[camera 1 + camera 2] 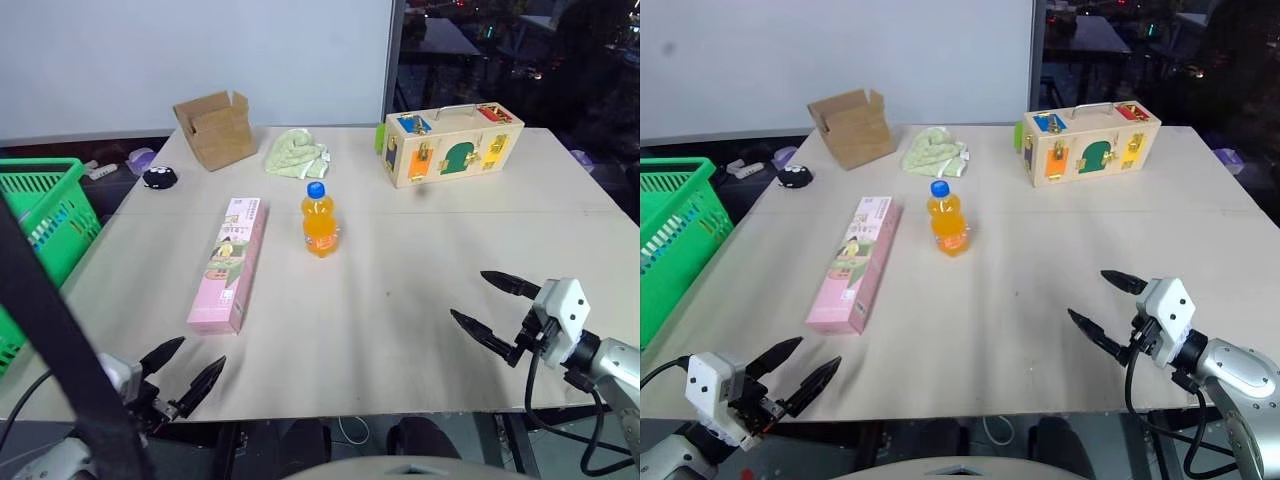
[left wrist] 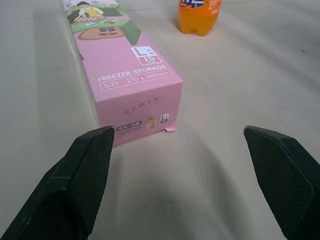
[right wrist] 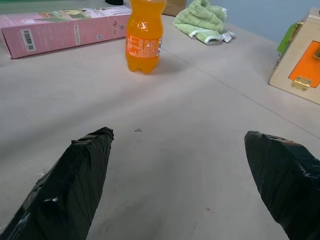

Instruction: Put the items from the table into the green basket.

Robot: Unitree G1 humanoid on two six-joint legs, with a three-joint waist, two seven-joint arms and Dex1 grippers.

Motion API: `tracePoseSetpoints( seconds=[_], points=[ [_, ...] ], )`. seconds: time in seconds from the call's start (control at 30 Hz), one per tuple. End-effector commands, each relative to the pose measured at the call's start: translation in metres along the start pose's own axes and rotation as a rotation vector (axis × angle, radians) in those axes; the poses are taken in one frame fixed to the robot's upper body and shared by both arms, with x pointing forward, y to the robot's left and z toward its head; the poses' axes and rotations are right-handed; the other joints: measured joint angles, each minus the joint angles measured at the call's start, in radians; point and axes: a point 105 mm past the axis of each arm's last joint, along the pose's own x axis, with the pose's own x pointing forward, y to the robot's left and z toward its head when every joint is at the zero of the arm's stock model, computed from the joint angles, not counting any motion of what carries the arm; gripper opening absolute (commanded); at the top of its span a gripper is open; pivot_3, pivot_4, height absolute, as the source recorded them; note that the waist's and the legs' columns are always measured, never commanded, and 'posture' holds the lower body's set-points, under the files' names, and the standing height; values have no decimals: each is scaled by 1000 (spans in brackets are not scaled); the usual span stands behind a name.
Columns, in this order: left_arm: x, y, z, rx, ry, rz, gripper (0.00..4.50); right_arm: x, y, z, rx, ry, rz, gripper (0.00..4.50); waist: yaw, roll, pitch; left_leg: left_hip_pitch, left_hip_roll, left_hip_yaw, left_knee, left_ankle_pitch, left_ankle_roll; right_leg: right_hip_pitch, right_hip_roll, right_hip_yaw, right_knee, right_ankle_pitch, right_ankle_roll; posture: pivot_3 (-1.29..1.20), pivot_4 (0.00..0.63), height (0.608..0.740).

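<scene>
Among the items on the table [image 1: 420, 300]: carton [image 1: 229, 262] flat, left of centre in the head view; bottle [image 1: 318, 220] upright just right of it, apart. Basket [image 1: 40, 215] stands at the left edge, beside the table. My left claw [image 1: 184, 373], lower left, and right claw [image 1: 495, 310], lower right, gape wide, holding nothing.

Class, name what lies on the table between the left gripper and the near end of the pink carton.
Nothing: in the left wrist view only bare table separates the left gripper from the pink carton.
</scene>
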Motion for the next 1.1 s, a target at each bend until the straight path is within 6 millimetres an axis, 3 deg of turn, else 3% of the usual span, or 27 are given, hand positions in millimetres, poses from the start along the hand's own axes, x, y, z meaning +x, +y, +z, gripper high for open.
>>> tracePoseSetpoints(
  seconds=[0.03,0.2,0.37,0.47,0.57,0.73,0.83,0.97,1.1],
  points=[
    [3,-5,20,28,-45,-1,4341,2,0,13,-55,-40,13,4500,0,0,0,0,0,0,0,0,0,0,0,0,0,0,0,17,13,740],
    [7,-8,37,8,-63,34,4341,9,13,27,-103,-103,117,4500,3,0,1,1,2,-1,1,0,0,3,0,0,0,0,0,43,17,740],
    [20,7,86,-66,-148,194,4341,16,27,54,-134,-192,264,4500,7,1,4,1,3,-4,1,0,0,3,0,-3,0,0,0,73,27,740],
    [40,19,105,-77,14,288,4341,19,32,64,-147,-209,349,4500,30,2,6,2,2,-10,2,0,0,5,1,-4,2,0,0,80,28,740],
    [69,21,132,-36,232,215,4341,23,33,74,-179,-239,406,4500,53,-1,11,3,3,-14,3,0,0,8,1,-7,3,0,0,74,27,740],
    [87,37,145,-156,423,299,4341,22,37,82,-202,-257,471,4500,38,8,19,1,-3,-10,0,0,0,6,-1,0,1,3,5,37,34,740],
    [101,41,157,-101,456,332,4341,22,36,85,-201,-270,470,4500,32,1,21,-3,-5,-9,0,0,0,3,0,-4,0,7,3,13,39,740],
    [123,44,150,-136,521,346,4341,26,32,89,-192,-296,429,4500,28,3,23,-3,-5,-10,-1,0,0,3,1,-5,0,7,3,-24,48,740],
    [132,45,151,-152,549,346,4341,26,36,88,-180,-296,424,4500,16,2,27,-2,-4,-10,-1,0,0,3,2,-4,0,7,3,-53,52,740]
  ],
)
